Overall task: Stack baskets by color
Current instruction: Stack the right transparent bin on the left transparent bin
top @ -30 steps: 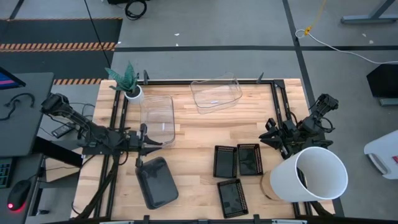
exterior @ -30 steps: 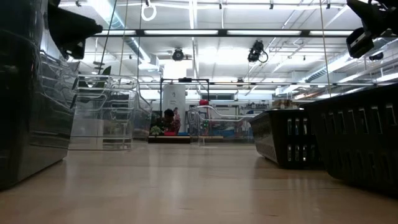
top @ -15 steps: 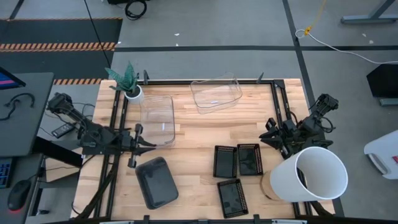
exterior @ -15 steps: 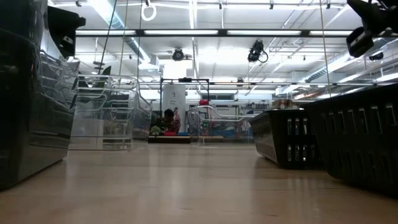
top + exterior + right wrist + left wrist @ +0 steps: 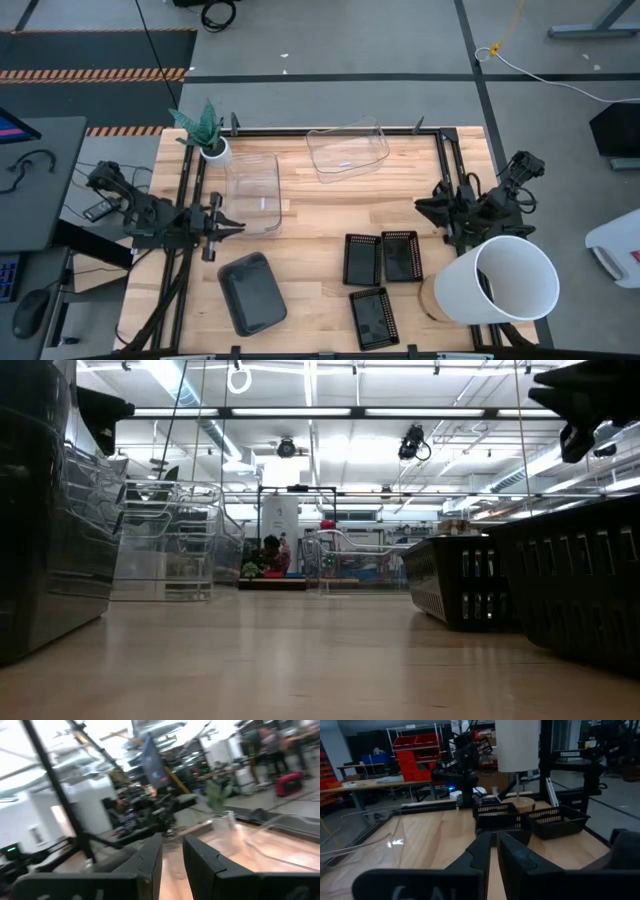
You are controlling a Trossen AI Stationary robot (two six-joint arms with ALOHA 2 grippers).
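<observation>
Jaws of the left gripper (image 5: 232, 228) look nearly closed on nothing beside the clear basket (image 5: 252, 193); right jaws hang narrowly parted, empty. Nothing looks stacked yet: grey basket (image 5: 252, 292) and black baskets (image 5: 383, 258) lie separately.

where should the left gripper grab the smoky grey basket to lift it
Probably by a long side wall, coming from straight above. The smoky grey basket lies flat and open side up at the table's front left, turned a little, so its thin rim is the only part narrow jaws can pinch. The wall nearest the left gripper looks free, with the black mesh baskets well clear.
</observation>
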